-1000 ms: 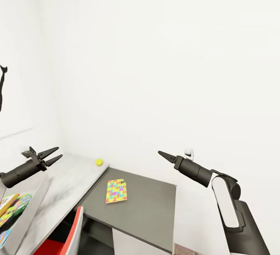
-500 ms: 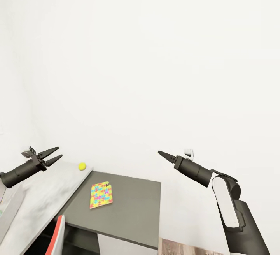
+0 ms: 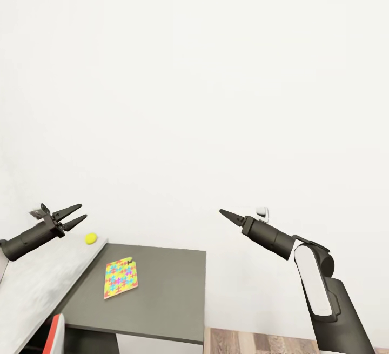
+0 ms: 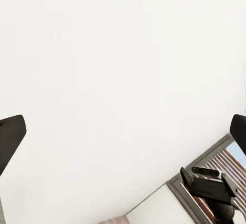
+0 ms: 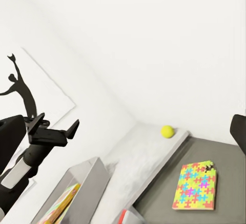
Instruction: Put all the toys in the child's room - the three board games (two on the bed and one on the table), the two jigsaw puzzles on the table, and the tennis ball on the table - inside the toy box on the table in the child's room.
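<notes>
Puzzle (image 3: 121,278) lies flat on the dark grey lower section (image 3: 162,289) of the table, near that section's left edge and close to the pale slab top (image 3: 43,284). It is a flat card printed with interlocking pieces in yellow, blue, pink and green. The right wrist view shows the same puzzle (image 5: 196,186) on the dark surface.

Ball (image 3: 91,238), yellow-green, rests on the pale slab top at its far right corner, beside the white wall (image 3: 216,100). It sits beyond the puzzle and apart from it. In the right wrist view the ball (image 5: 167,130) is at the same corner.

Toy box (image 5: 72,193), a grey open container, stands on the pale top left of the puzzle in the right wrist view; colourful flat boxes (image 5: 59,203) lie inside it.

Left gripper (image 3: 73,215) hangs in the air above the pale top, left of the ball, its fingers spread and holding nothing. Right gripper (image 3: 224,214) hangs in the air to the right of the table, in front of the wall; its fingers are spread wide with nothing between them.

A red and white chair edge (image 3: 54,332) shows at the near left. Wood floor (image 3: 254,340) shows right of the table.
</notes>
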